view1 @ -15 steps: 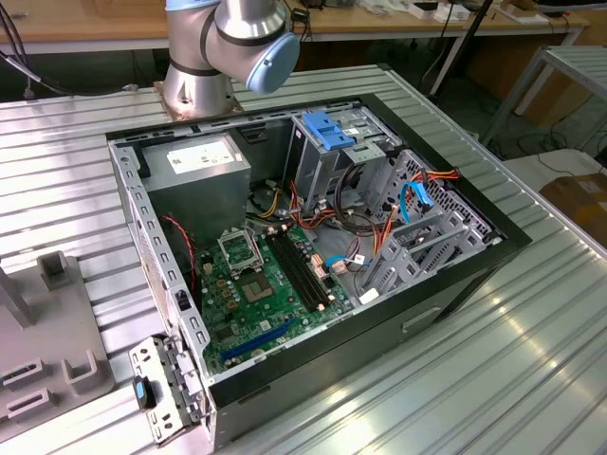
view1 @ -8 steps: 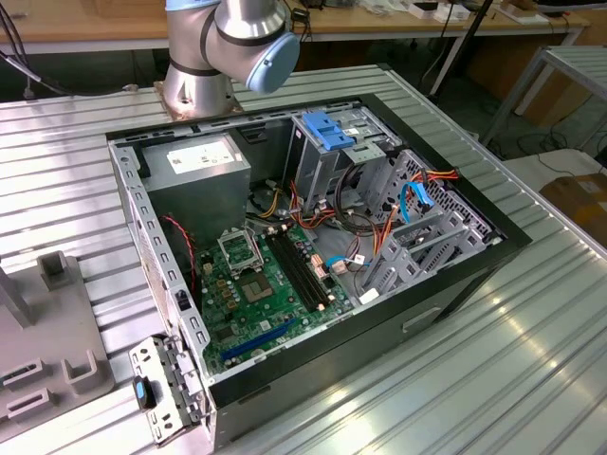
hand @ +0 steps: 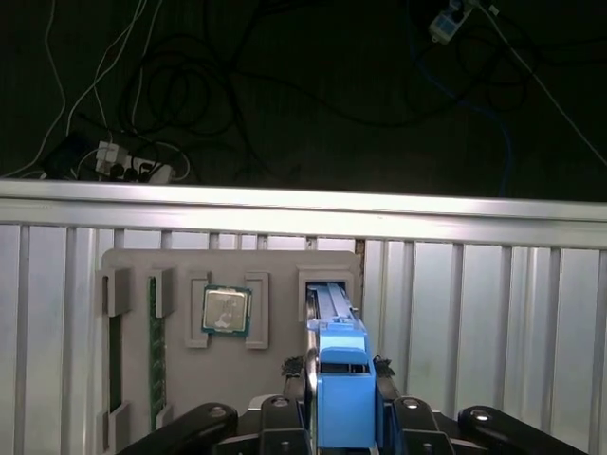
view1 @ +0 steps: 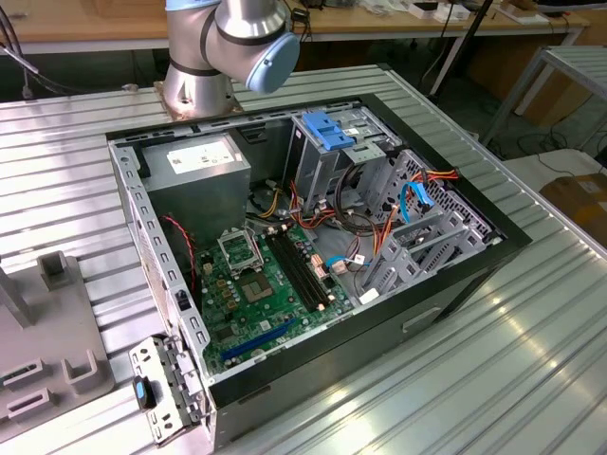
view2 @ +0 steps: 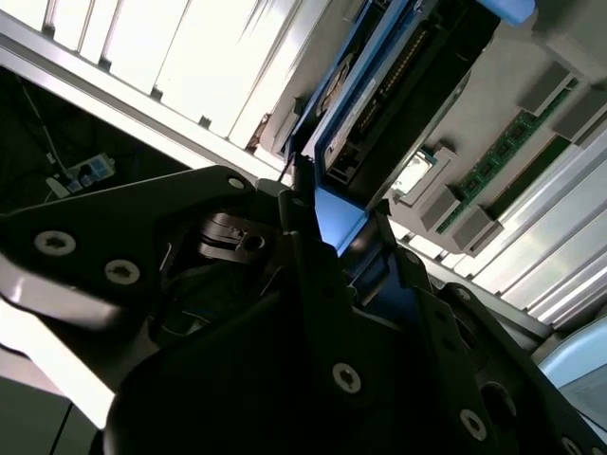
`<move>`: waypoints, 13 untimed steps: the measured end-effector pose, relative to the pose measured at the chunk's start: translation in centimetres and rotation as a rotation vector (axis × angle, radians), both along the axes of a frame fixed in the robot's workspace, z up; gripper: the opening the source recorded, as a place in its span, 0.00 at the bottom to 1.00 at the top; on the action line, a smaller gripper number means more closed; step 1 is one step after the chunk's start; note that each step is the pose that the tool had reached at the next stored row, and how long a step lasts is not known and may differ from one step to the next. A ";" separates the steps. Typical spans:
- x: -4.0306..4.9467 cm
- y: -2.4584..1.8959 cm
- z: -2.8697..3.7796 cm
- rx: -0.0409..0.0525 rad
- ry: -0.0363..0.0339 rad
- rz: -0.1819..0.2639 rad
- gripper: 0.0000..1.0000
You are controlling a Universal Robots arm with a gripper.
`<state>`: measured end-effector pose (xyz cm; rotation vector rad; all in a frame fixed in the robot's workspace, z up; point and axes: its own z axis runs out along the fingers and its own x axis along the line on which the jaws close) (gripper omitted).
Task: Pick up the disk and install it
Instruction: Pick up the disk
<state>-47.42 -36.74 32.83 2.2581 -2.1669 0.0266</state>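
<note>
Where its dark fingers (hand: 383, 391) come together in the first wrist view, the pincer (hand: 343, 368) is seen clenched on the disk (hand: 341, 408), the bright blue carrier end being gripped from both sides. Just ahead of the pincer, the disk's far end is met by a raised grey slot (hand: 330, 277) in a fixture plate (hand: 275, 370). The slot's walls stand close on both flanks of the disk; whether that end is seated in the slot or just clear of it cannot be told. Off to one side of the pincer, on the same plate, a processor chip (hand: 227, 310) is held in the neighbouring pocket, and further out a green memory stick (hand: 152, 341) is laid in its groove. The plate is carried by a ribbed aluminium bench (hand: 493, 313), and past the bench's far edge tangled cables (hand: 190, 95) are seen on the dark floor. In the exterior view an opened computer case (view1: 455, 284) is set on the bench beside the base of the arm (view1: 237, 38), with its motherboard (view1: 256, 284) exposed.
</note>
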 end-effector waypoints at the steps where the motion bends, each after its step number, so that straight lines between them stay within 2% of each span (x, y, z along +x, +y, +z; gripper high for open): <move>1: 0.00 0.00 0.16 0.0000 -0.0001 0.000 0.36; 4: 0.00 0.00 0.97 0.0000 -0.0001 0.000 0.36; 10: 0.00 0.00 1.16 0.0000 0.0001 0.000 0.36; 13: 0.00 0.00 2.10 0.0001 -0.0002 0.000 0.36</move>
